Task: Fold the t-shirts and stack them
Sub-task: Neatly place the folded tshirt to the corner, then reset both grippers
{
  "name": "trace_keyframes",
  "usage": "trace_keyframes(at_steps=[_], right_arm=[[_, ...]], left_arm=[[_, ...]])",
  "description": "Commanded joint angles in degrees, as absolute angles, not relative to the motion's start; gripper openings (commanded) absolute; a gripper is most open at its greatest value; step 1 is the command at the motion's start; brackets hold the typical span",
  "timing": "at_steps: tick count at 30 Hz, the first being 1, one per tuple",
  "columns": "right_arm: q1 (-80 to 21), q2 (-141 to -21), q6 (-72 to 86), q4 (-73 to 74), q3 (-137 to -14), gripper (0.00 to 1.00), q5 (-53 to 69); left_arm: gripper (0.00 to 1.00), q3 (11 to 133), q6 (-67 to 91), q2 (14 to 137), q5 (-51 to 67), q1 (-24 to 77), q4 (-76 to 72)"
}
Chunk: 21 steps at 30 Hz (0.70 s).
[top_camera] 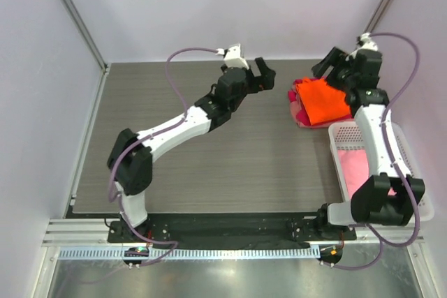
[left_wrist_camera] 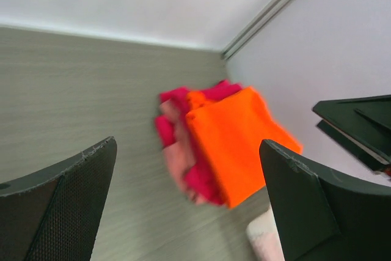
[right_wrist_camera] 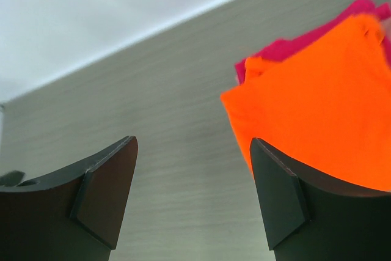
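Two white robot arms reach across a grey wood-grain table (top_camera: 244, 165) toward a pile of folded t-shirts near its far right corner. A bright orange cotton t-shirt (top_camera: 323, 99) lies folded flat on top of the pile. A magenta-red t-shirt (top_camera: 296, 95) shows along the pile's left and far edges beneath it. A pale pink t-shirt (left_wrist_camera: 177, 163) peeks out at the bottom.

The left gripper (left_wrist_camera: 188, 145) hangs above the bare table just left of the pile, near the far edge. Its two black fingers are spread wide and hold nothing. The right gripper (right_wrist_camera: 192, 140) hovers over the pile's far side. Its fingers also stand apart and empty, with the orange cloth filling the right of its wrist view. Neither gripper touches the shirts.

A white plastic lattice basket (top_camera: 343, 134) stands along the table's right edge, its far end just beside the near side of the pile. Whether basket and pile touch cannot be told. Inside the basket lies pale pink cloth (top_camera: 356, 169), loosely spread over the bottom and partly hidden by the right arm that crosses above it. How many garments that cloth makes up is not clear from above.

The left wrist view is blurred, yet the three colours of the pile still read plainly.
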<state>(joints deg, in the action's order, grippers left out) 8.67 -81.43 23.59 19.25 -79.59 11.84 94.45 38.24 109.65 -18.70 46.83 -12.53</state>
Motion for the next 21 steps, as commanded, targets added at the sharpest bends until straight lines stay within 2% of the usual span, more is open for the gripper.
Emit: trace_keyframes(at_steps=[1,5,8,12,14,21], right_arm=[[3.52,-72.9,19.17,17.59,-72.18,0.8,3.09],[-1.91,-63.91,20.03,11.53,-58.75,0.82,0.27],[-10.08,-60.65,20.83,11.07,-53.72,0.86,-6.82],[-27.63,-61.43,19.78,12.3,-49.49,0.88,-20.8],[-30.57,-61.09,19.86,11.26,-45.38,0.89,-23.72],[-31.29,-56.69,22.76,3.52,-33.14,0.93,-19.34]], left_arm=[[1.0,86.24,34.19,100.42,-23.55,46.67,-5.81],[0.99,73.61,33.48,90.21,-26.8,46.58,-2.99],[1.0,63.77,35.85,82.3,-28.74,46.58,-1.93],[1.0,52.93,37.62,75.6,-28.21,46.58,-3.25],[1.0,48.37,37.09,73.57,-28.39,46.58,-2.82],[1.0,34.29,34.81,61.29,-26.37,46.76,-2.11]])
